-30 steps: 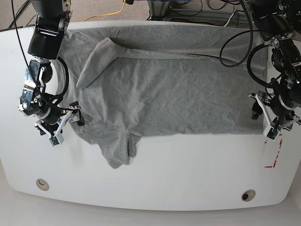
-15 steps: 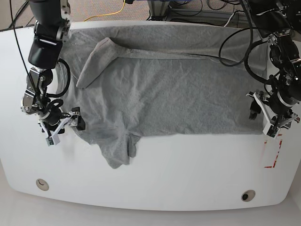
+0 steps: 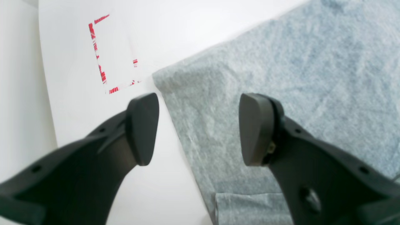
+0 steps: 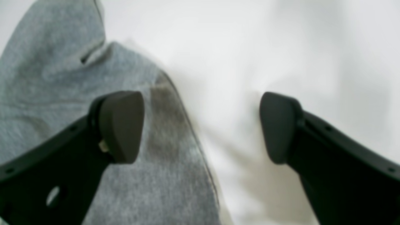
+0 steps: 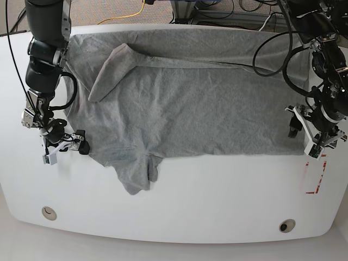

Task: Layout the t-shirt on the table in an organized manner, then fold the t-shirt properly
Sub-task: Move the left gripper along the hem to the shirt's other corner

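Observation:
The grey t-shirt [image 5: 190,103] lies spread across the back half of the white table [image 5: 217,206], wrinkled. One sleeve [image 5: 111,70] is folded onto the body and the other [image 5: 136,174] points toward the front. My left gripper [image 5: 304,140] is open at the shirt's right front corner. In the left wrist view its jaws [image 3: 198,128] straddle the t-shirt [image 3: 281,62] edge well above the cloth. My right gripper [image 5: 65,151] is open at the shirt's left edge. In the right wrist view it [image 4: 201,126] straddles the t-shirt [image 4: 47,62] hem, one finger over cloth and one over bare table [image 4: 250,47].
A red dashed marking [image 5: 315,179] [image 3: 102,75] sits on the table beside the left gripper. Two round grommet holes [image 5: 49,212] [image 5: 286,225] lie near the front edge. Black cables [image 5: 272,49] hang over the shirt's back right part.
The right arm has shifted left and its gripper has turned and slid slightly outward and forward along the shirt's left edge. The left gripper has barely moved. Both stayed open.

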`<state>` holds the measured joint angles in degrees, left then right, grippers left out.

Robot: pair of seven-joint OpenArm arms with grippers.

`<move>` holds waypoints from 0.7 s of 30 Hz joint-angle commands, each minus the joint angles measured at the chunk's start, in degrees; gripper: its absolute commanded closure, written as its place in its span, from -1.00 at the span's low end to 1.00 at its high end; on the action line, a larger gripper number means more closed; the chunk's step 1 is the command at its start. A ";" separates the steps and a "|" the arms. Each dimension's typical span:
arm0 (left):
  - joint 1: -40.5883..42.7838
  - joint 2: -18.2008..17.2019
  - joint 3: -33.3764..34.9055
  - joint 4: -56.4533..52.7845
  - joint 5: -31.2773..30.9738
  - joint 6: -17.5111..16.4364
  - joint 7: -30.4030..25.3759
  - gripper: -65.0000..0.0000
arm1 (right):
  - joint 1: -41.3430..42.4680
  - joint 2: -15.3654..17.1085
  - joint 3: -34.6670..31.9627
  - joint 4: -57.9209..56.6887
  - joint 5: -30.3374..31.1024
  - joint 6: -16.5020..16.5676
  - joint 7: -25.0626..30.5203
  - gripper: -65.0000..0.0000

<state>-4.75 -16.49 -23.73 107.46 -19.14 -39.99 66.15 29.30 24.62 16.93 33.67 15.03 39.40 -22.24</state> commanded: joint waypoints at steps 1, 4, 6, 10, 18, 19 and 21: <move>-0.92 -0.70 -0.23 1.07 -0.34 -0.01 -1.14 -0.17 | 2.13 -0.40 0.17 1.10 -1.18 0.60 1.27 -0.70; -0.92 -0.70 -0.23 0.98 -0.34 -0.01 -1.14 -0.17 | 2.13 -2.51 0.17 1.45 -3.20 0.60 1.27 -0.69; -0.92 -0.70 -0.23 0.98 -0.34 -0.01 -1.14 -0.17 | 2.04 -3.65 0.17 1.89 -4.43 0.60 1.18 -0.69; -0.92 -0.70 -0.23 0.98 -0.34 -0.01 -1.14 -0.17 | 2.04 -5.06 0.17 2.07 -5.49 0.60 -0.31 -0.68; -1.18 -0.96 -0.49 0.72 -0.25 -0.01 -1.14 -0.17 | 2.13 -5.41 0.17 2.07 -5.40 0.60 -0.49 -0.60; -1.18 -0.96 -0.93 0.63 -0.25 -0.01 -1.23 -0.17 | 2.13 -5.33 0.17 2.07 -5.49 0.60 -0.49 -0.52; -1.27 -0.78 -2.43 0.63 -0.16 -0.01 -1.31 -0.17 | 2.13 -5.33 0.17 2.07 -5.58 0.60 -0.49 -0.32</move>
<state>-4.86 -16.47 -24.47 107.35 -19.16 -40.05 66.15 30.24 18.57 16.99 35.16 10.20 40.10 -21.93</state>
